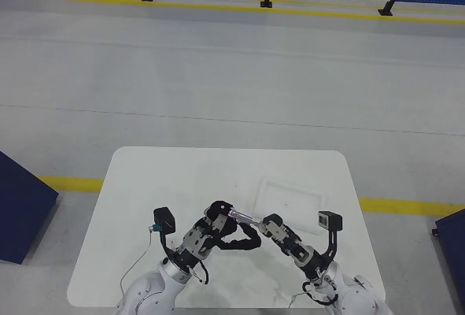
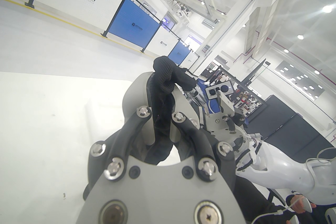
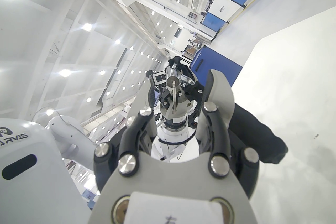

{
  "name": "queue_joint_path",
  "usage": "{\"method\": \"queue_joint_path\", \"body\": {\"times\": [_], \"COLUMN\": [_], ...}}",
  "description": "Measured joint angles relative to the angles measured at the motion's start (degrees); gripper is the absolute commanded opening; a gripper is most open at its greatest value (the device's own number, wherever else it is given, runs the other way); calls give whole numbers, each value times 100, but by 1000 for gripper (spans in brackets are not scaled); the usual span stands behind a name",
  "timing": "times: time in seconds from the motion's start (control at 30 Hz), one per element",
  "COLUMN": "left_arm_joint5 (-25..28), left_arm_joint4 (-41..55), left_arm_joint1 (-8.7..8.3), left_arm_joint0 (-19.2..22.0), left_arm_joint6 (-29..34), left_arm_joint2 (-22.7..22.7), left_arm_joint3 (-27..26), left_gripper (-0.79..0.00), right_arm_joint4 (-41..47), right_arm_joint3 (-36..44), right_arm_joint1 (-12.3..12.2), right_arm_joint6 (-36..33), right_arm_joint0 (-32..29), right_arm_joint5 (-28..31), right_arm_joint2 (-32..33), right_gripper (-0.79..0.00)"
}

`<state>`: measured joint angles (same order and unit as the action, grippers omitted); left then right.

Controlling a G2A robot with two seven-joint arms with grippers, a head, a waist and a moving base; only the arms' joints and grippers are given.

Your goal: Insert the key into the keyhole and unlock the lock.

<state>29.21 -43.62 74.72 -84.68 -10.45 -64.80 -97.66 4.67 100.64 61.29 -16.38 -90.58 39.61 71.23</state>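
The lock is a silver cylinder on a black fabric-covered cable, held above the front of the white table. My left gripper is shut on the lock's black sleeve. In the right wrist view the cylinder's end faces me with the key stuck in the keyhole and hanging down. My right gripper sits just off that end, open, with its fingers spread either side of the key and not touching it. The cable loops past one finger.
A flat white tray lies on the table behind the grippers. Blue barriers stand on the floor at both sides of the table. The far left of the table is bare.
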Motion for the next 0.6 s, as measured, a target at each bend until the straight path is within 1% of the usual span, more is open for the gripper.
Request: {"method": "queue_joint_path", "body": {"times": [0.07, 0.13, 0.17, 0.2, 0.6], "left_arm_joint5": [0, 0, 0, 0, 0], "left_arm_joint4": [0, 0, 0, 0, 0], "left_arm_joint1": [0, 0, 0, 0, 0], "left_arm_joint0": [0, 0, 0, 0, 0], "left_arm_joint6": [0, 0, 0, 0, 0], "left_arm_joint2": [0, 0, 0, 0, 0], "left_arm_joint3": [0, 0, 0, 0, 0], "left_gripper": [-785, -785, -785, -785, -785], "right_arm_joint4": [17, 26, 27, 28, -86], "right_arm_joint3": [5, 13, 15, 16, 104], "right_arm_joint1": [-1, 0, 1, 3, 44], "right_arm_joint6": [-28, -64, -82, -104, -201], "right_arm_joint0": [-22, -40, -46, -50, 31], "right_arm_joint5": [12, 21, 21, 19, -66], "right_arm_joint2": [28, 47, 50, 52, -22], "right_gripper": [-539, -659, -773, -785, -785]}}
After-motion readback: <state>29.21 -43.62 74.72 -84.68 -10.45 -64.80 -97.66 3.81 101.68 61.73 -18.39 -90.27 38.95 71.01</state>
